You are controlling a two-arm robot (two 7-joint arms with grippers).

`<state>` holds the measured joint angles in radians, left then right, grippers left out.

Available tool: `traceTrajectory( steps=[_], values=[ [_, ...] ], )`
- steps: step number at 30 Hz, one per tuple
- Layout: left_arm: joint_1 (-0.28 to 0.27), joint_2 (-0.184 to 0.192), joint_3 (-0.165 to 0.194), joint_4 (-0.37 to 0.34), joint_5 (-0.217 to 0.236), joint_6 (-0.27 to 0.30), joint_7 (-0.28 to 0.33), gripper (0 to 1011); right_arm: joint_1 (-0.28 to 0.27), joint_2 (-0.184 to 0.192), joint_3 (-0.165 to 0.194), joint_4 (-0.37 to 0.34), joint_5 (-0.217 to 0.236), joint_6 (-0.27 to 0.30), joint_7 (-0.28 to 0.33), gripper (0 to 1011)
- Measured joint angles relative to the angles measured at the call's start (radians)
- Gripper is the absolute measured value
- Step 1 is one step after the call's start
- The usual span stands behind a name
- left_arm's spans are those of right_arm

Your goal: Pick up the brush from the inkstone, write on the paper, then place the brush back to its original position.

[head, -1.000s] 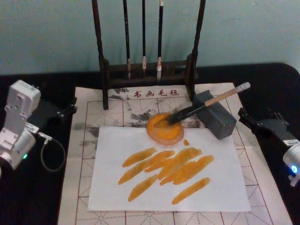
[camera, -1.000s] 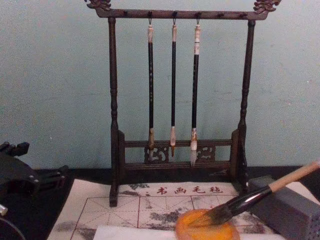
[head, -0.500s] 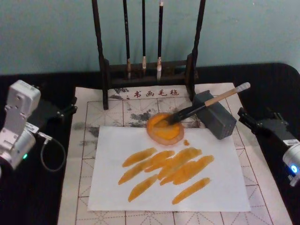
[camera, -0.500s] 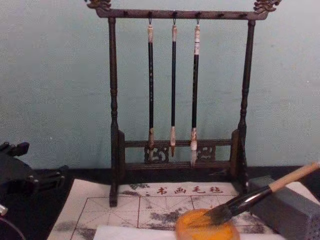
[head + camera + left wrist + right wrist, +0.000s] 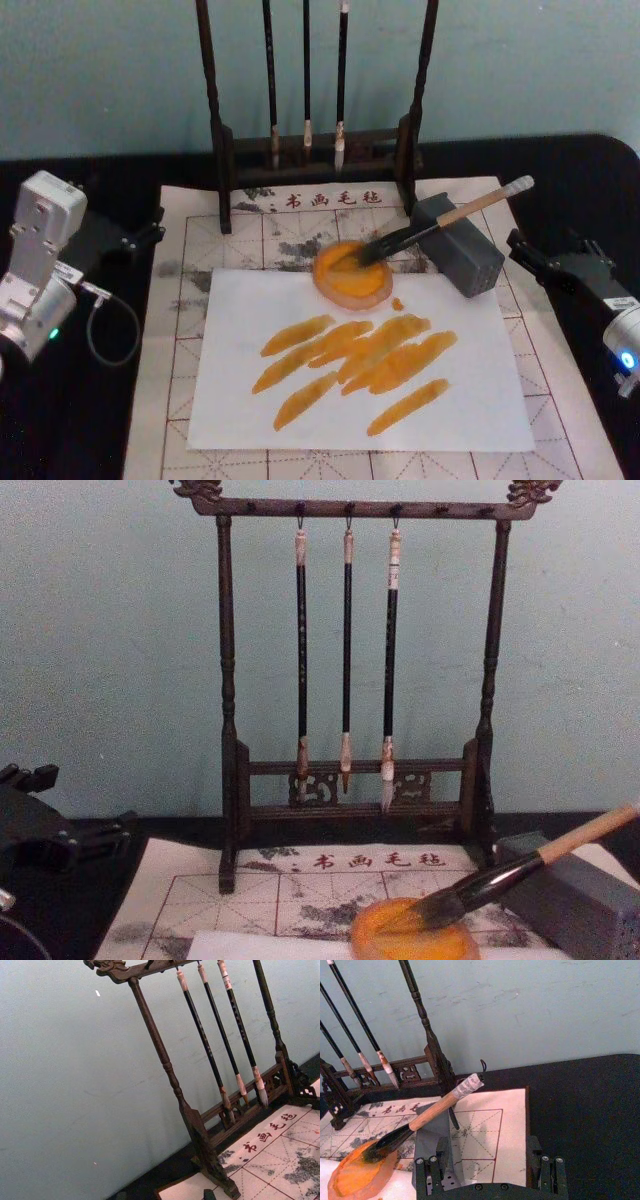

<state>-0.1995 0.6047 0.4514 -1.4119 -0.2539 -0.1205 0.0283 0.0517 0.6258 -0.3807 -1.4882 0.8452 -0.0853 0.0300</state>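
Lying nearest, the paper (image 5: 360, 360), streaked orange; right gripper (image 5: 545, 262) and left gripper (image 5: 135, 238) flank the mat (image 5: 190, 215), fingers open. Beyond, the brush (image 5: 440, 220) rests bristles in the inkstone (image 5: 352, 275), handle across a grey block (image 5: 460, 245); brush rack (image 5: 315, 150) farthest

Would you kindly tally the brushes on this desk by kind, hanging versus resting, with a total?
Thin brushes hanging on the rack: 3
Large brush resting with bristles in the inkstone and handle on the grey block: 1
Total: 4
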Motion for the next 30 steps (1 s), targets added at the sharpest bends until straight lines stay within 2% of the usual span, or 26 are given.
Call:
traceTrajectory(
  steps=[30],
  values=[
    [0.000, 0.000, 0.000, 0.000, 0.000, 0.000, 0.000, 1001, 0.000, 0.000, 0.000, 0.000, 0.000, 0.000, 0.000, 1000]
  ],
)
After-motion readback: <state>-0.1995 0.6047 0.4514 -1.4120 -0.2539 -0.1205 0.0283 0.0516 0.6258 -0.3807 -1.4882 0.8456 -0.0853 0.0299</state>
